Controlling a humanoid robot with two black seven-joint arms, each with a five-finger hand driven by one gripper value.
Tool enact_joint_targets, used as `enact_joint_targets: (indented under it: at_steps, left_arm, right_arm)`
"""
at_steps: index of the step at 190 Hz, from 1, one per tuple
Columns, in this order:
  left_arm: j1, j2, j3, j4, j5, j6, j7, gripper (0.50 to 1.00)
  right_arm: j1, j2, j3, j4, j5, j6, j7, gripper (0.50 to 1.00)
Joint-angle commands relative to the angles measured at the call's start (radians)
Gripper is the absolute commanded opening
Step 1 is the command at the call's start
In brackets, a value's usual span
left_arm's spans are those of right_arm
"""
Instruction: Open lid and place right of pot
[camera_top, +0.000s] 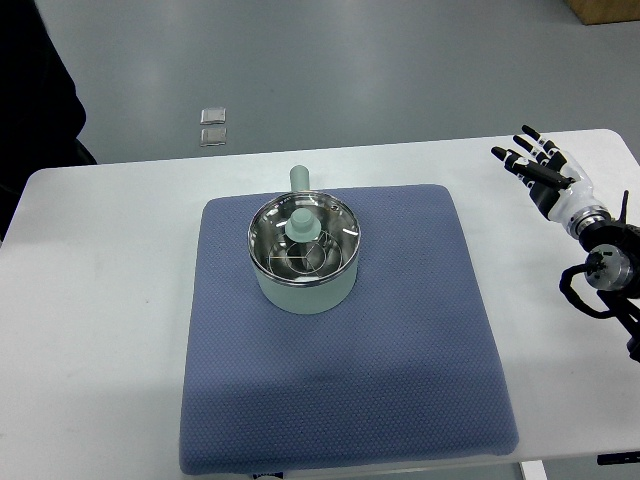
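**Nothing done yet: lid on the pot, hand well away**

None of the task's steps looks begun, judging from how things lie. The pale green pot stands on the far half of the blue quilted mat, left of the mat's middle, its stubby handle pointing away toward the far edge. The glass lid sits flat inside the steel rim, closing the pot, with its green knob upright at the centre.

Only the right hand shows, coming in from the right edge over the white table. It is off the mat, well apart from the pot, with its fingers spread and holding nothing. No left arm is in view.

All the work is left: reaching across to the knob, closing on it, lifting the lid clear of the rim, and setting it down to the right of the pot. That stretch of mat lies bare, so there seems room for the lid.
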Motion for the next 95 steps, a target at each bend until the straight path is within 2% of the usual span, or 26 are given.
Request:
enact_joint_targets:
  at_steps: [1,95]
  left_arm:
    - [0.000,0.000,-0.001,0.000,-0.001,0.001,0.000,1.000]
    - [0.000,0.000,-0.004,0.002,-0.001,0.005,-0.002,1.000]
  right_arm:
    - [-0.003,0.000,0.000,0.000,0.000,0.000,0.000,0.924]
    - [0.003,-0.008,0.000,-0.015,0.000,0.005,0.000,0.924]
